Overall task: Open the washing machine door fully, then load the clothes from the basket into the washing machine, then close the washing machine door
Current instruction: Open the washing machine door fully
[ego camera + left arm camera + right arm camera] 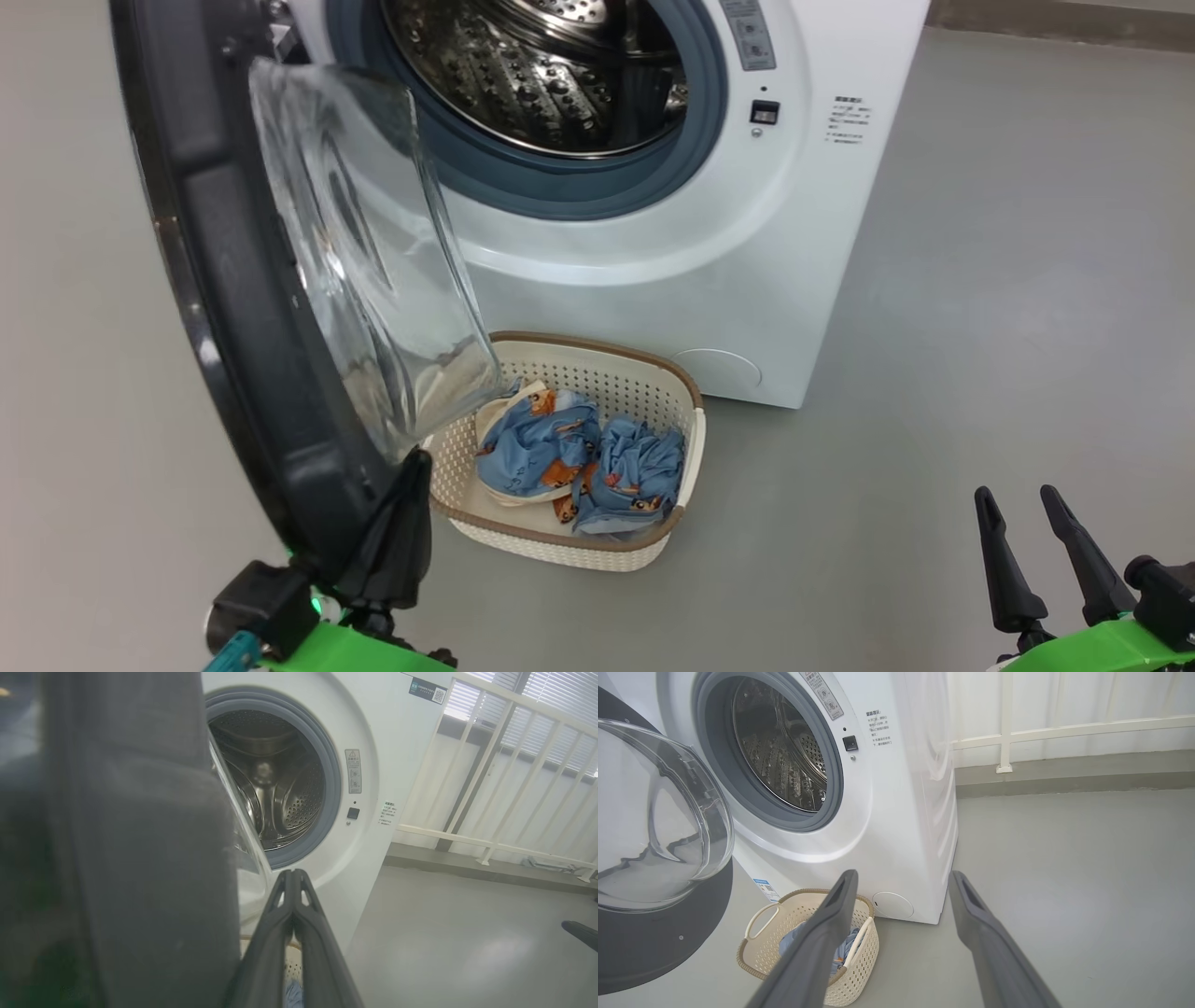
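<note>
The left pincer (417, 464) is seen pressed together, its two dark fingers closed tip to tip with nothing pinched between them. It is set against the lower inner rim of the washing machine door (233, 280), just below the bulging glass window; in the left wrist view the door is a blurred grey mass right beside the closed fingers. The right pincer (1016, 495) is spread wide, is empty, and is held above the floor (980, 327), well apart from everything else.

The door is swung out on the left of the washing machine (747, 280), and the steel drum (541, 75) is exposed inside the grey gasket (560, 191). The basket (560, 551) is placed on the floor just before the machine, partly under the door, with the clothes (579, 457) bunched inside it.

A grey warning label (752, 33) and a small block of printed text (851, 119) are found beside the opening; neither can be read. A dark sticker with a QR code (427, 689) and a small blue label (765, 889) are also seen, and their writing is too small to read.
</note>
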